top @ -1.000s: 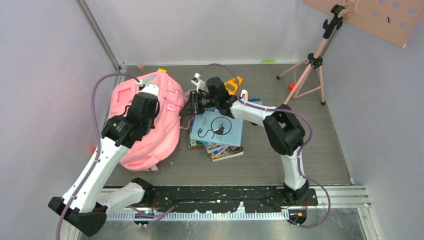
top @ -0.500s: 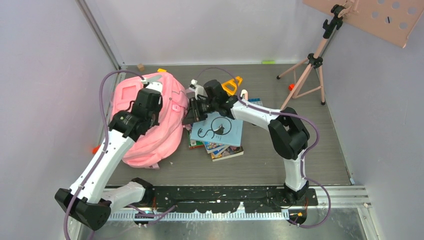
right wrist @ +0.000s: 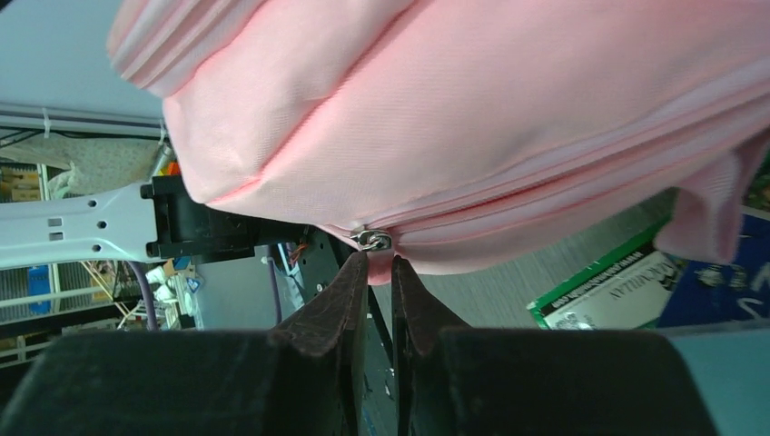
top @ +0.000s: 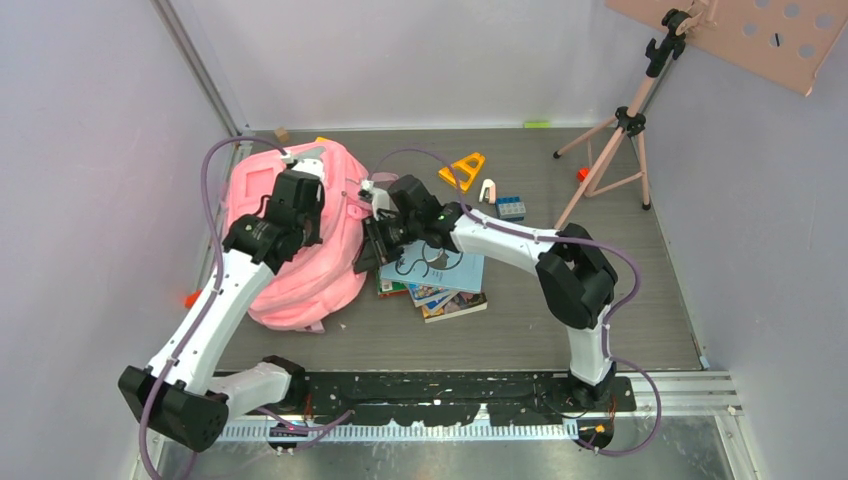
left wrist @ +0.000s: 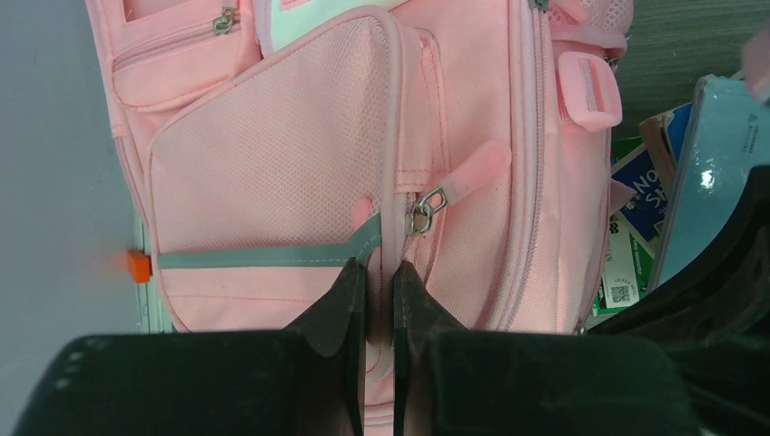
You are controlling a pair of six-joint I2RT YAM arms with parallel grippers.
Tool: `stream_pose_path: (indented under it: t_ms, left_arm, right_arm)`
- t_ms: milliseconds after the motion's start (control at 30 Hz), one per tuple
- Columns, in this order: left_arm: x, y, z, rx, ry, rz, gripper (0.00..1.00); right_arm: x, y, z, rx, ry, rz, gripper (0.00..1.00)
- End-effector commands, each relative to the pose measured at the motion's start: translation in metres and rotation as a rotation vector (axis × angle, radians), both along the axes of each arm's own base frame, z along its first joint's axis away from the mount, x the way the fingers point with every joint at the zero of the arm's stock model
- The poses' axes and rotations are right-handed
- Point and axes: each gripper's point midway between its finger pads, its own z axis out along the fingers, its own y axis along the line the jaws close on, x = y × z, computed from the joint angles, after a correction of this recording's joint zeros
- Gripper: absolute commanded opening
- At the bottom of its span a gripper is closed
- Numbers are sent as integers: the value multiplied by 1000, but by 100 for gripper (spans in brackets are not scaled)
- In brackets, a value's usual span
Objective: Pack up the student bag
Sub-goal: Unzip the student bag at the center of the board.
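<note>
Toward the left side of the table (top: pixel 600 300) the student bag (top: pixel 320 275) lay with its pocketed front facing up, its right flank just beside a stack of books (top: pixel 445 295) topped by a pale blue book (top: pixel 445 265). Both arms reached onto the bag, one from each side. The left fingers (left wrist: pixel 380 264) sat on the front pocket, drawn almost together with only a thin slit between them, and the pink piping (left wrist: pixel 392 136) that edges the pocket ran straight into that slit, so they had the bag's seam pinched. A grey-green strip (left wrist: pixel 263 257) crossed the pocket and ended just left of the tips, and a small metal zipper pull (left wrist: pixel 427 211) hung just beyond them to the right. The right fingers (right wrist: pixel 380 259) were at the bag's book-side flank, under a bulging fold of pink fabric. They too were nearly closed, pinching at the zipper line, with the metal zipper slider (right wrist: pixel 372 239) touching their tips. How much of the pull lay between them could not be made out.
</note>
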Motion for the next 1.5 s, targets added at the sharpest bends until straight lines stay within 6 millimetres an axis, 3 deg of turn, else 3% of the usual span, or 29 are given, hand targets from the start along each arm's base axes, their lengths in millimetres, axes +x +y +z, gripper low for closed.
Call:
stream_pose_path:
  t_ms: [0, 200, 367, 433, 500, 633, 867, 1067, 1267, 1467]
  left_arm:
    - [34, -11, 32, -112, -175, 31, 0]
    - [42, -13, 29, -155, -181, 38, 0]
    - [41, -16, 28, -191, -177, 26, 0]
    - [38, -17, 28, -197, -174, 18, 0]
    - [34, -16, 30, -199, -172, 13, 0]
    - [30, -14, 31, -200, -174, 14, 0]
    - [29, -13, 33, -207, -178, 16, 0]
    - [30, -13, 38, -211, -186, 16, 0]
    - [32, -14, 41, -222, -191, 20, 0]
    - [33, -13, 42, -222, -192, 24, 0]
  right_arm:
    - [-25, 14, 51, 90, -85, 46, 1]
    - [-41, 30, 65, 130, -149, 16, 1]
    - [-25, 29, 80, 170, -196, -110, 1]
    - [-17, 23, 84, 163, -226, -171, 6]
    - [-7, 11, 83, 139, -268, -241, 21]
    - [1, -7, 96, 126, -338, -317, 37]
    - [2, -19, 65, 27, -345, -330, 57]
    - [-7, -6, 48, 17, -340, -214, 62]
    - [-1, 6, 23, -19, -334, -194, 63]
    - [-2, 23, 10, -32, -355, -169, 63]
